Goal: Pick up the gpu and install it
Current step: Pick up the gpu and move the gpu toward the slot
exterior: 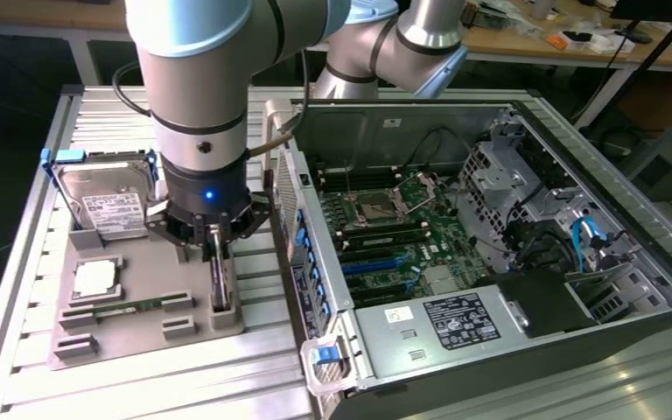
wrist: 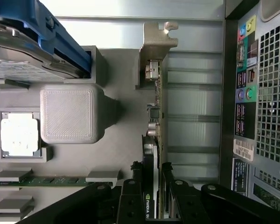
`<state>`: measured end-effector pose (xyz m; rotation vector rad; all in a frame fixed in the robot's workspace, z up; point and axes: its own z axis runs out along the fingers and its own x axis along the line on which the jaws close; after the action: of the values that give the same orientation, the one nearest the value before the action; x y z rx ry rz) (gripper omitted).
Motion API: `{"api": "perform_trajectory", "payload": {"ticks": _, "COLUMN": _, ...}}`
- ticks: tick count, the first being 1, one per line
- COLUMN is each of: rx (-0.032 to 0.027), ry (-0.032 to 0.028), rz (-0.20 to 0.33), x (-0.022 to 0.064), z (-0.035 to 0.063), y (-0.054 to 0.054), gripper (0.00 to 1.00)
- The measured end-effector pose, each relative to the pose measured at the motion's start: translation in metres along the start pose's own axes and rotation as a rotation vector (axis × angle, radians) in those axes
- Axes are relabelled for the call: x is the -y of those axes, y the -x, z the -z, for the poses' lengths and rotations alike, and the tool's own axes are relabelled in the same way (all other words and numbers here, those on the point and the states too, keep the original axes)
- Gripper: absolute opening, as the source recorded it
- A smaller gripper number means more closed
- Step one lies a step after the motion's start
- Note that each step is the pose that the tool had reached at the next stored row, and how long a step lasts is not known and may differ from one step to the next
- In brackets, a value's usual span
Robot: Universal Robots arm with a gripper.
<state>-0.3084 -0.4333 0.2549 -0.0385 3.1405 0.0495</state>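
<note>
The black gripper [exterior: 218,254] held its fingers clamped on the thin green gpu card [exterior: 221,293], upright on the grey plastic tray [exterior: 137,339], frame's lower left.

The arm [exterior: 196,79] is made of thick silver-grey tubes with pale blue joint caps [exterior: 369,10] and a black cable [exterior: 123,94] looping alongside. Its black wrist bears a small blue light [exterior: 206,194]. The claw [exterior: 217,255] is black, its angular fingers [wrist: 130,201] dotted with round screws.

On the worktop [exterior: 137,385], a tray [exterior: 137,337] lies at the exterior view's left of the computer case [exterior: 406,122]; the gpu [exterior: 220,293] stands along its case-side edge (claw [exterior: 217,254] gripping it).
</note>
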Motion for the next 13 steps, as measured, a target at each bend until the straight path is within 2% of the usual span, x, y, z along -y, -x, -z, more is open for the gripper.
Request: {"api": "perform_trajectory", "payload": {"ticks": 13, "rx": -0.0001, "ry": -0.0038, "rz": 0.0, "x": -0.0006, "z": 0.0183, "y": 0.0, "gripper": 0.27}}
